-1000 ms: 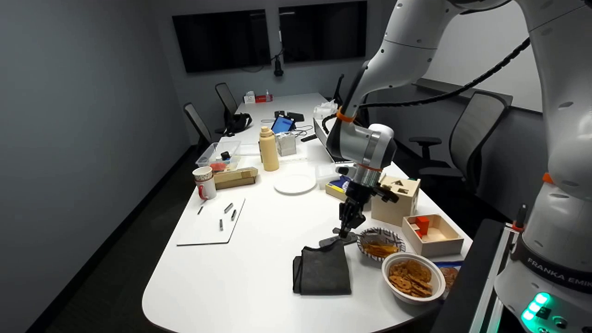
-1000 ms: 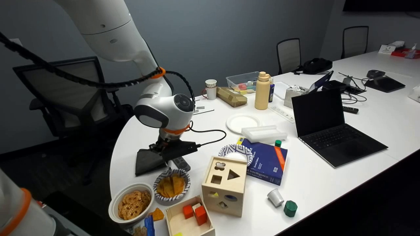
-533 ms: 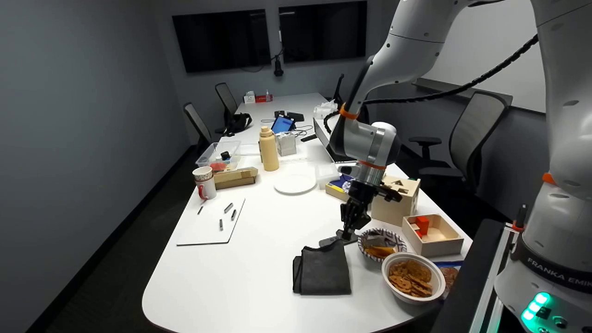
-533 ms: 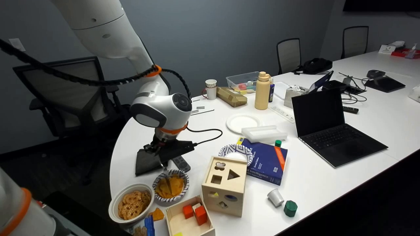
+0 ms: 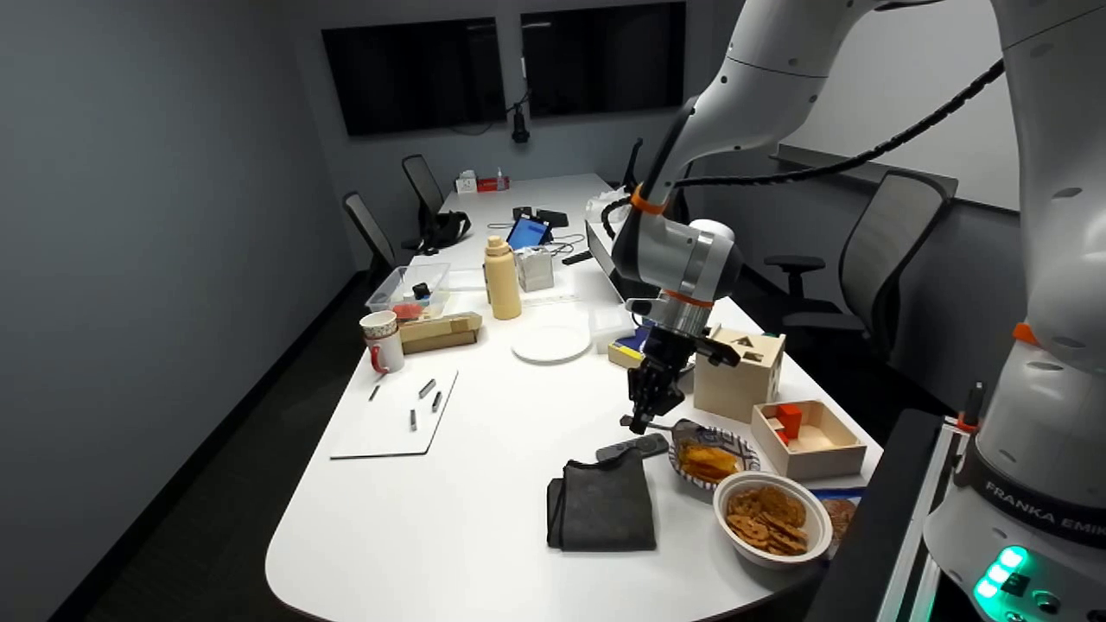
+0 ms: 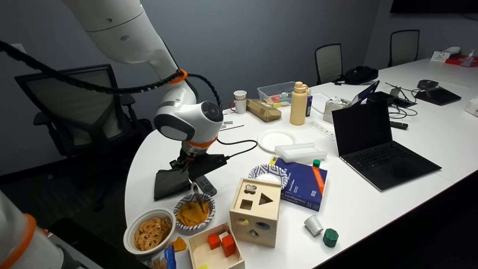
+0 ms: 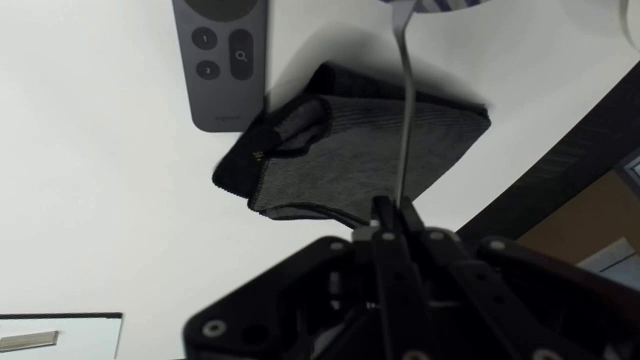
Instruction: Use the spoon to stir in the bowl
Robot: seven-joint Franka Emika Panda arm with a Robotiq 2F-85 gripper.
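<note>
The hand (image 7: 396, 207) is clamped on the handle of a metal spoon (image 7: 409, 95), jaws squeezed about as narrow as that skinny handle allows, and a stub of the handle pokes out past the jaws in an exterior view. The small patterned paper bowl (image 6: 184, 200) with orange tortilla chips (image 6: 192, 215) in it sits on the tabletop (image 5: 415, 518), lower than the hand and just off to one side, toward the robot's base (image 5: 1028, 458). So the hand is up in the air beside the bowl and the spoon bridges the gap, tilting down so its head is at the bowl. Can't tell from these angles if it's actually touching the chips. The wrist view only gets a sliver of the patterned rim, right at the top edge where the spoon leads. Lower down near the hand there's a dark folded cloth (image 7: 340, 155) with a gray remote control (image 7: 222, 102) just beside it, and the remote is near the bowl too. Right next to the bowl is the bigger white bowl (image 6: 129, 233) full of brown crisps (image 6: 151, 233). There's also a wooden tray (image 6: 203, 254) with red blocks (image 6: 228, 245) near both bowls, and a wooden shape-sorter cube (image 6: 257, 215) standing just beside the tray.
</note>
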